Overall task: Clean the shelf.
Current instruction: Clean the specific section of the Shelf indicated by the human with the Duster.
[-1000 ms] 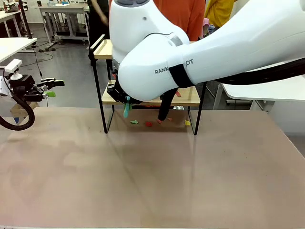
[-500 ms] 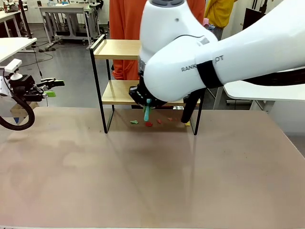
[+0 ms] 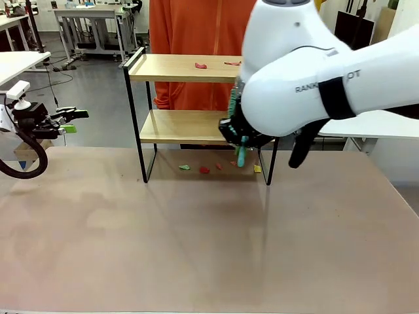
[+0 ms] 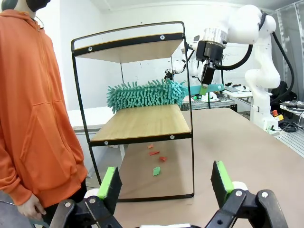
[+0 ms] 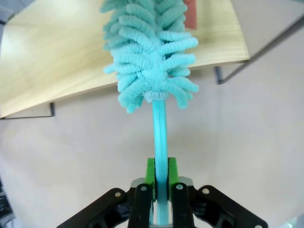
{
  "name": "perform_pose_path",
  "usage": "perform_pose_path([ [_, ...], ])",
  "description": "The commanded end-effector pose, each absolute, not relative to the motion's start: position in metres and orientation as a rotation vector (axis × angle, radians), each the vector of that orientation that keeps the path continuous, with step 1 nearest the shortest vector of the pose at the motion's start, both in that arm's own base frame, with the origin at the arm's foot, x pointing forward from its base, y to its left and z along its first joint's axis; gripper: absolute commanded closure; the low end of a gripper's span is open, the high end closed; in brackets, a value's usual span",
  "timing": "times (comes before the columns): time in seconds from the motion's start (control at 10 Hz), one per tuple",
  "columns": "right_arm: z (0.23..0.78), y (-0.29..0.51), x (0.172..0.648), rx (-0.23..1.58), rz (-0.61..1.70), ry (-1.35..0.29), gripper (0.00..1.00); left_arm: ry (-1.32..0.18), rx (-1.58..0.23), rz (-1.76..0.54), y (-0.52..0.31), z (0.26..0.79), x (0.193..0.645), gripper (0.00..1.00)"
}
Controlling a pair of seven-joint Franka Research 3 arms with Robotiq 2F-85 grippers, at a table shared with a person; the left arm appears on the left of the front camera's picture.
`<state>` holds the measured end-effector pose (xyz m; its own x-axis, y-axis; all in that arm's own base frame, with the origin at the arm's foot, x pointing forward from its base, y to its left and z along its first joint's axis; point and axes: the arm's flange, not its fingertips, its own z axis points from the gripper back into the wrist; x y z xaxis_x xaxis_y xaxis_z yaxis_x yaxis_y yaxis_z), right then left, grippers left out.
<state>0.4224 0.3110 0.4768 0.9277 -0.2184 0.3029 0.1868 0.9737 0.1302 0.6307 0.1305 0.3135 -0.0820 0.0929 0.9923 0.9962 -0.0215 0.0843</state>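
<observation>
At the table's far edge, the shelf [image 3: 183, 127] stands before a person in orange [image 3: 196, 29]. My right claw [image 5: 160, 173] pinches the handle of a teal duster [image 5: 149, 61], its head over the lower board. My left claw [image 4: 165, 183] is spread. My right arm [image 3: 366, 72] shows "RANK…OT".

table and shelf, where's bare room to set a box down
The table is bare from the shelf to its near edge. The top board is free left of its red scraps, the lower board at its left end. Crowded: the lower board's right end, under the duster in the right gripper, and the scraps beneath the shelf.
</observation>
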Motion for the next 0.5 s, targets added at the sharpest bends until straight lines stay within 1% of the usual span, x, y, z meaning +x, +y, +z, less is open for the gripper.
perform_pose_path([
  [0.0,0.476,0.277,0.416,0.070,-0.214,-0.271,0.87,-1.333,-1.258,-1.250,0.129,0.316,0.631,0.00],
  [0.1,0.479,0.263,0.415,0.053,-0.236,-0.263,0.87,-1.333,-1.258,-1.250,0.129,0.316,0.631,0.00],
  [0.3,0.491,0.255,0.402,0.031,-0.227,-0.329,0.87,-1.333,-1.258,-1.250,0.129,0.316,0.631,0.00],
  [0.4,0.498,0.269,0.391,0.192,-0.043,-0.387,0.87,-1.333,-1.258,-1.250,0.129,0.316,0.631,0.00],
])
